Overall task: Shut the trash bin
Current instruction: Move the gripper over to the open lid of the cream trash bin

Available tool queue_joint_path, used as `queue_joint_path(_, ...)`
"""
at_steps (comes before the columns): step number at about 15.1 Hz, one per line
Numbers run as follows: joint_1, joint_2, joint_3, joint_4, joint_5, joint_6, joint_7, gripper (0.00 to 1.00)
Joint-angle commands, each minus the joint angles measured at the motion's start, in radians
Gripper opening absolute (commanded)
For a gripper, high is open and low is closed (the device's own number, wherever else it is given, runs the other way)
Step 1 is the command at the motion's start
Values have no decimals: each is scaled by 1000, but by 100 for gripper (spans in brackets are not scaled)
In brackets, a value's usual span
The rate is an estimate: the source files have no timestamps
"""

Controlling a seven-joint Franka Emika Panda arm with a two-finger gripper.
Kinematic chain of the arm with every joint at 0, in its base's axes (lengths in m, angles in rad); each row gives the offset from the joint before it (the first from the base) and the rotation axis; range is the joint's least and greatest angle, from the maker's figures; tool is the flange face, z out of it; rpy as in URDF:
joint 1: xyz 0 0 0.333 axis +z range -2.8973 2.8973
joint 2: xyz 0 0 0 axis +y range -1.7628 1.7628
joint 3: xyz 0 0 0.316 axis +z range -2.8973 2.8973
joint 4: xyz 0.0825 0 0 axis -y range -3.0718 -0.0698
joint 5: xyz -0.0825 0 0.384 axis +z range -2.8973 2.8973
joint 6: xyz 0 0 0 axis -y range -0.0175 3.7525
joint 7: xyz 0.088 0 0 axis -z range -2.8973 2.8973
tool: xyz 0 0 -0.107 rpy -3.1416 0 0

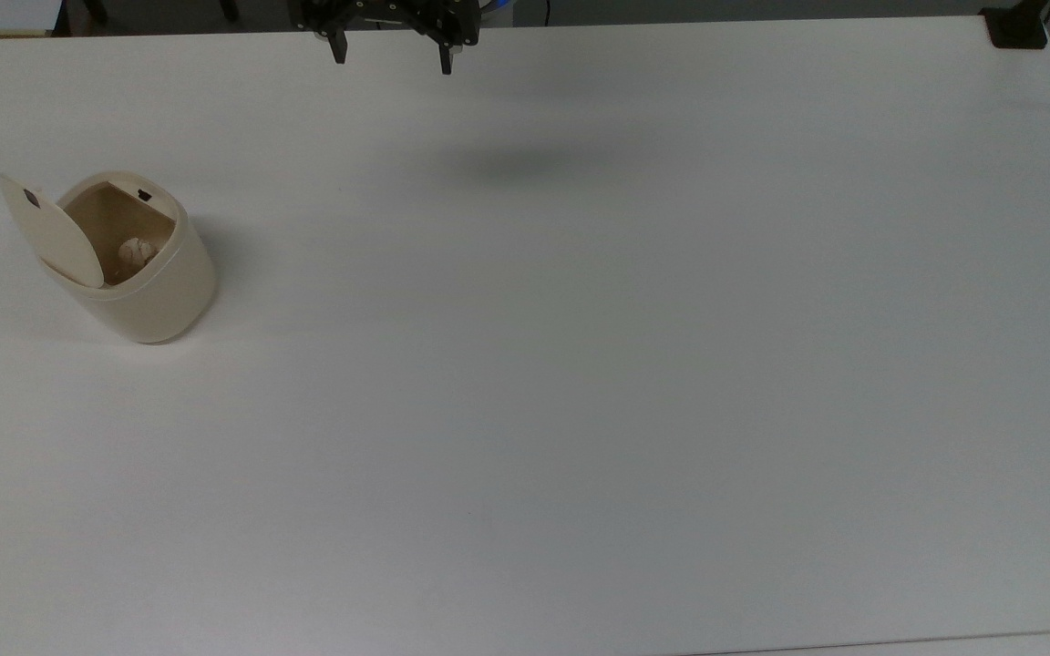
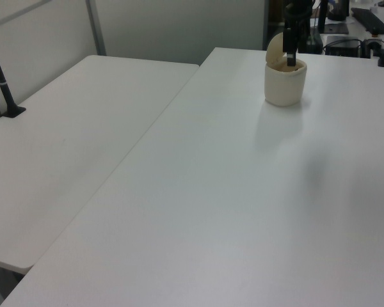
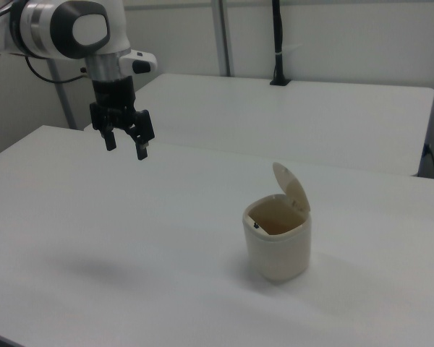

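Trash bin (image 3: 278,246) stands upright on the white counter (image 3: 166,217) with its lid (image 3: 291,189) raised, well apart from the empty, spread gripper (image 3: 126,144), which hangs high toward the right view's left.

**What stays hidden or cut off**

In the top view the gripper (image 1: 390,50) is cut by the upper edge, just past the desk's (image 1: 580,410) far edge; its two fingertips hang into view, the arm above lost. The trash bin's (image 1: 138,264) raised lid (image 1: 46,232) hides part of the opening, and the pale crumpled lump (image 1: 135,251) inside is too small to tell what it is. In the left view the gripper's dark fingers overlap the bin's rim, though they hang well apart from it. In the right view the arm (image 3: 65,29) runs off the upper left corner.
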Motion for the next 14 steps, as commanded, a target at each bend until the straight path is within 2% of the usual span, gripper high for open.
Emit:
queue_joint_path(1,-1,-12,-7,-11,-11,-2,-17,100)
queue_joint_path(7,-2,-8,-7,-11,-8,28,-20,100)
queue_joint_path(8,-7,-9,-10,-11,-4,28,-15,93)
queue_joint_path(9,-7,-9,-10,-9,-1,28,-13,70)
queue_joint_path(10,-10,-8,-12,3,0,28,-12,40)
queue_joint_path(11,-10,-5,-22,17,2,27,-7,20)
queue_joint_path(12,-10,-2,-36,26,3,27,-4,8)
queue_joint_path(13,-10,0,-54,35,5,28,11,1)
queue_joint_path(14,-10,11,-83,46,6,34,38,0)
